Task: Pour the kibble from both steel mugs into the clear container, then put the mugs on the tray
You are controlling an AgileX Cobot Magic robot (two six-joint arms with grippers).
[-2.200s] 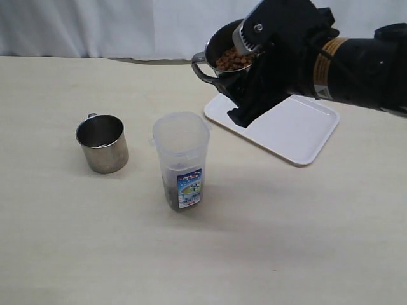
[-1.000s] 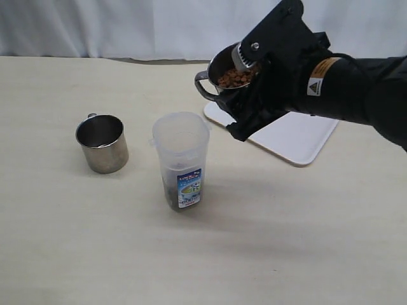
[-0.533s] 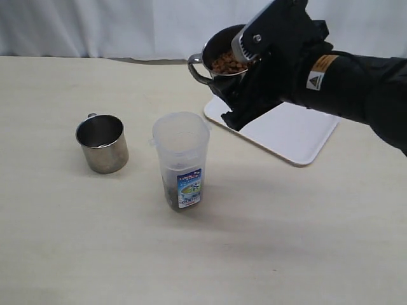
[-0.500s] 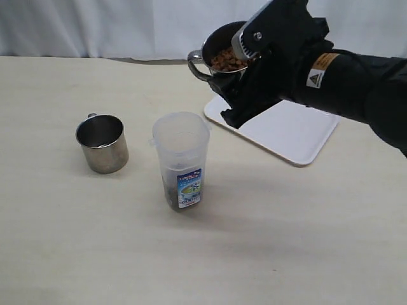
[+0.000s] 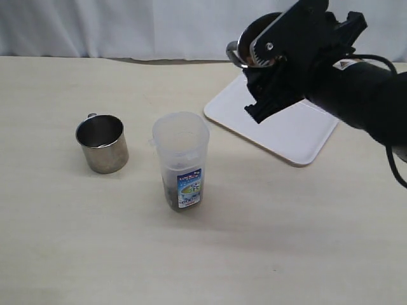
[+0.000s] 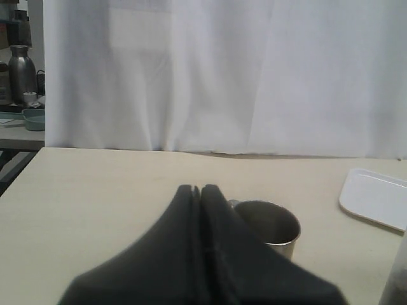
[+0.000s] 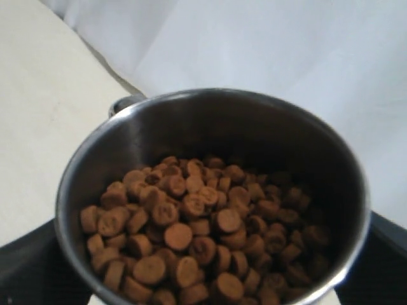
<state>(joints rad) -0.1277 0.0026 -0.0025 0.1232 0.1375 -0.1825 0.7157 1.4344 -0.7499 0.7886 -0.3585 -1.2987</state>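
My right gripper [image 5: 280, 63] clasps the full mug [image 7: 210, 105] from both sides, up in the air by the tray's [image 5: 299, 136] far corner. Kibble [image 7: 191, 235] is heaped inside it. The jar [image 5: 181, 155] stands upright on the table [image 5: 76, 241], in front of the tray and apart from it (a dark layer shows at its bottom). The other mug [image 5: 102, 143] sits upright left of the jar, bare steel inside. My left gripper [image 6: 198, 197] is clenched on nothing, pointing toward that mug, apart from it.
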